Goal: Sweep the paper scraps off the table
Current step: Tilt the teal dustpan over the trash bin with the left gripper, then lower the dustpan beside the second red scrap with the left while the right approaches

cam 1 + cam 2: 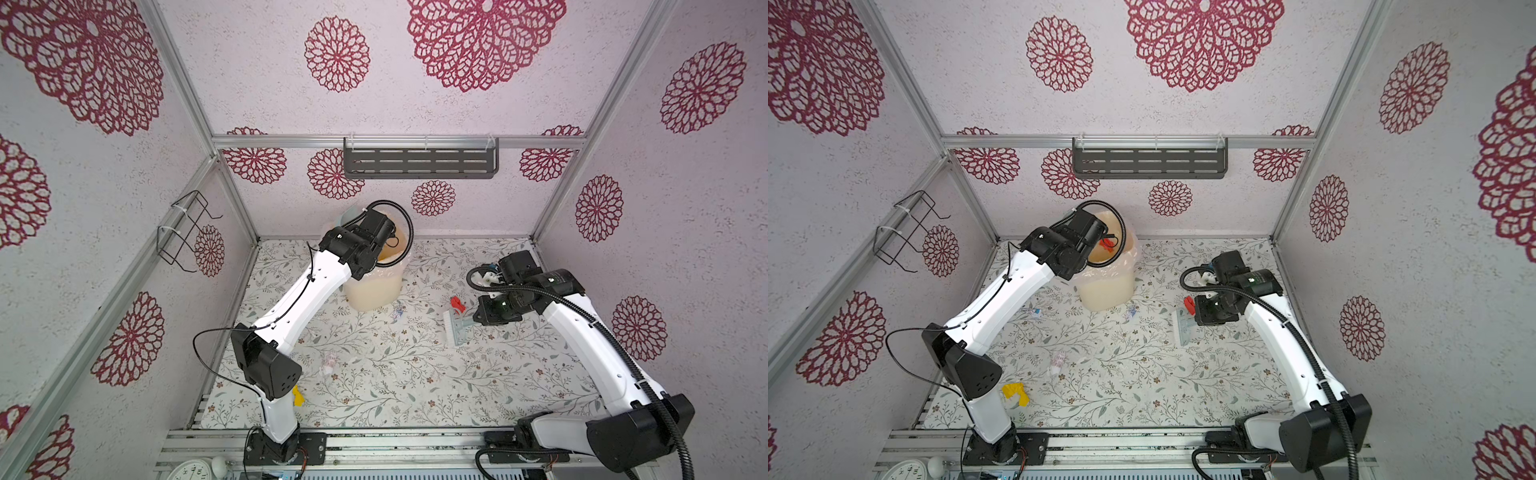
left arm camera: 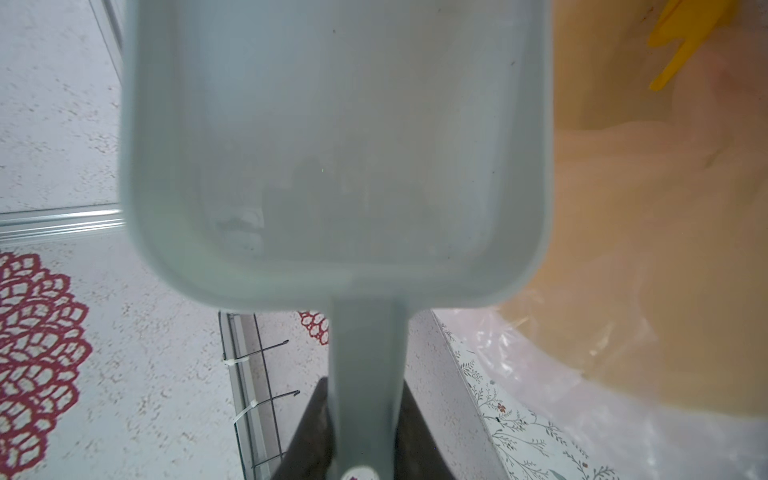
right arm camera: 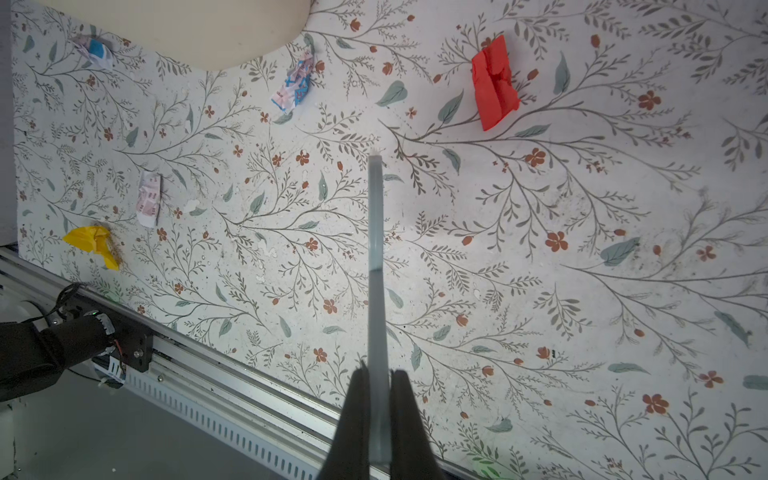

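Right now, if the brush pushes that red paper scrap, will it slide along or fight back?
The red scrap is thin and crumpled, so it is probably very light and should slide easily on the flat table. Its creases suggest it is floppy and may fold or flip rather than roll. It might also skip past the brush.

Lilac walls (image 1: 257, 83) with crimson rosettes sit in a metal frame (image 1: 291, 142); a dark slotted shelf (image 1: 419, 163) and a wire rack (image 1: 183, 232) hang there.

Cream bin (image 1: 372, 293) stands upright — grey shelf (image 1: 419, 164) hangs behind.
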`<act>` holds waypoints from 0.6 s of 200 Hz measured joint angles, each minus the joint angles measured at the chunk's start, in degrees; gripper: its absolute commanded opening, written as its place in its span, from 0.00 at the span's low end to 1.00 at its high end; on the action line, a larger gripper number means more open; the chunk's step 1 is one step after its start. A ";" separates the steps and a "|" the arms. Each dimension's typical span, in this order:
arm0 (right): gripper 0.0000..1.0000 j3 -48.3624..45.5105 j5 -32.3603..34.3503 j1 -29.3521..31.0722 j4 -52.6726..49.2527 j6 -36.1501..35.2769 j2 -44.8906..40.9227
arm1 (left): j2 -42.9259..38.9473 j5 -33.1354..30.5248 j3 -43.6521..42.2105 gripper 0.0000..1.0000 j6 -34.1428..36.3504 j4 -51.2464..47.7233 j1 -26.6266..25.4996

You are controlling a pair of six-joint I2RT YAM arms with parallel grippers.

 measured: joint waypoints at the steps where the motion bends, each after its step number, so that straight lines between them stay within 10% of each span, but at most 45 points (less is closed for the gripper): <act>1: 0.00 0.00 -0.04 0.00 0.00 0.00 0.00 | -0.07 -0.04 -0.02 0.00 0.02 0.02 0.00; 120: 0.00 6.93 6.80 -0.94 -0.81 -2.54 3.48 | -3.89 13.20 10.19 0.00 -12.39 -5.29 -3.32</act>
